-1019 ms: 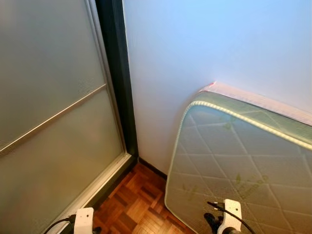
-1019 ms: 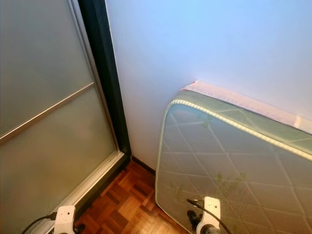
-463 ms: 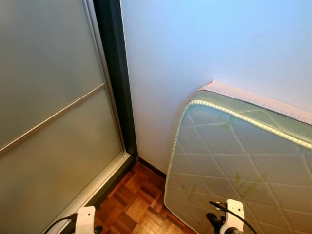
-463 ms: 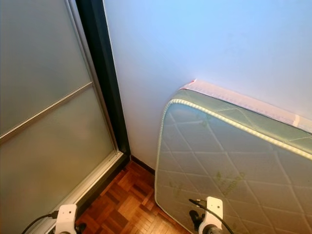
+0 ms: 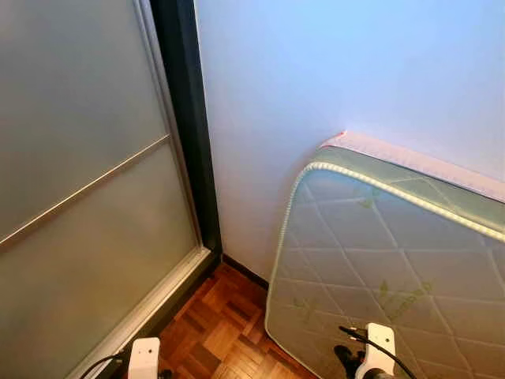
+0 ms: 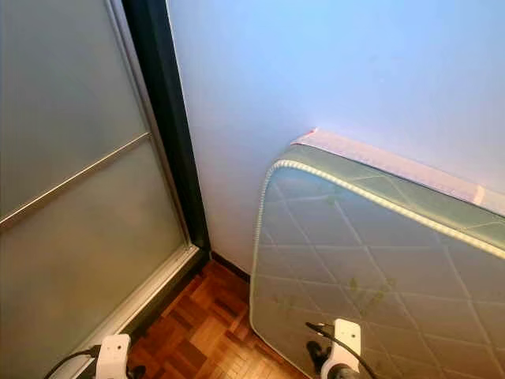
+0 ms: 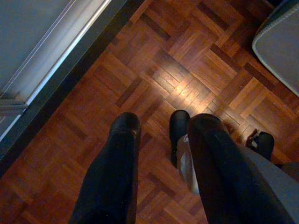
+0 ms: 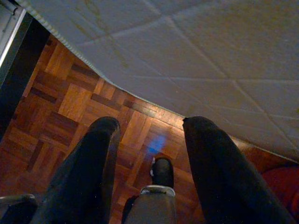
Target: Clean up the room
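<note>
— Where does the pale green quilted mattress (image 5: pixel 394 260) stand?
— On edge on the reddish-brown parquet floor (image 5: pixel 225 332), leaning against the white wall (image 5: pixel 331 71), beside the frosted glass sliding door (image 5: pixel 79 197).
— And the arms?
— Left end effector (image 7: pixel 156 123) and right end effector (image 8: pixel 149 128) hang above the parquet, fingers spread wide, holding nothing.
</note>
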Robot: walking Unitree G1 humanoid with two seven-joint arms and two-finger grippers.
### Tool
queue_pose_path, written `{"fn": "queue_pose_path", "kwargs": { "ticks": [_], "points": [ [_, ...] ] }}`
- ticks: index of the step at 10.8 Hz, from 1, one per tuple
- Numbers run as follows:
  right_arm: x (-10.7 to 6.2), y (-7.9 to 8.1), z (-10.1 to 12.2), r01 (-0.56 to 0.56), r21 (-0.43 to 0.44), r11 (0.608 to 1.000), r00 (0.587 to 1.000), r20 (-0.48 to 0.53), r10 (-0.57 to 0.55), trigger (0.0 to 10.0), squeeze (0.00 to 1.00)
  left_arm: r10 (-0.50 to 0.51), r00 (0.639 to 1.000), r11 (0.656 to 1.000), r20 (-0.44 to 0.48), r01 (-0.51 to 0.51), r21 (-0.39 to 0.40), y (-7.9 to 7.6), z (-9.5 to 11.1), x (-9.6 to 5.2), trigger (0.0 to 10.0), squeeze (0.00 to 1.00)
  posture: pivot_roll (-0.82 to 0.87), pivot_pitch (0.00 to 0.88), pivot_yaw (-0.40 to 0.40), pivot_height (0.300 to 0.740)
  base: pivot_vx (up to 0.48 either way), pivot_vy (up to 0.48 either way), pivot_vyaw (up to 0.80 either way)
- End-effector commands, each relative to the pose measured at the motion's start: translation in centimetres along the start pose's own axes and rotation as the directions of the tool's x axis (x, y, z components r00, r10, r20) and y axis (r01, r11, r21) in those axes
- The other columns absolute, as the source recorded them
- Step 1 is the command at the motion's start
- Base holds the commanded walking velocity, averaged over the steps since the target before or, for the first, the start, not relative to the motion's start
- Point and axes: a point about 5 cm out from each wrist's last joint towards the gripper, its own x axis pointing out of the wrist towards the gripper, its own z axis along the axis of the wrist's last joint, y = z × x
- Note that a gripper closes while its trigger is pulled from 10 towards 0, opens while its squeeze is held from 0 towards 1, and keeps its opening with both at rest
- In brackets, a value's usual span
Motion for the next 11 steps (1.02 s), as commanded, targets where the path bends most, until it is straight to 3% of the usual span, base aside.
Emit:
{"fn": "queue_pose_path", "kwargs": {
  "ticks": [1,3,11],
  "points": [
    [-0.08,-0.13,-0.42,0.010,-0.002,1.000,1.000,-0.019,-0.010,10.0,0.00,-0.001,1.000,1.000,-0.021,0.001,0.014,-0.06,-0.62,-0.11,10.0,0.00,0.13,0.026,-0.040,0.740,0.000,0.000,0.00],
    [-0.10,-0.17,-0.62,0.020,0.000,1.000,0.999,-0.026,-0.020,10.0,0.00,-0.003,1.000,1.000,-0.023,0.003,0.030,0.06,-0.63,-0.12,10.0,0.00,0.13,0.019,-0.032,0.740,0.000,0.000,0.00],
    [-0.09,-0.12,-0.75,0.030,-0.008,1.000,0.999,-0.036,-0.030,10.0,0.00,-0.002,1.000,0.999,-0.016,0.003,0.037,-0.05,-0.25,-0.02,10.0,0.00,0.14,0.010,-0.028,0.740,-0.270,0.000,0.00]
  ]
}}
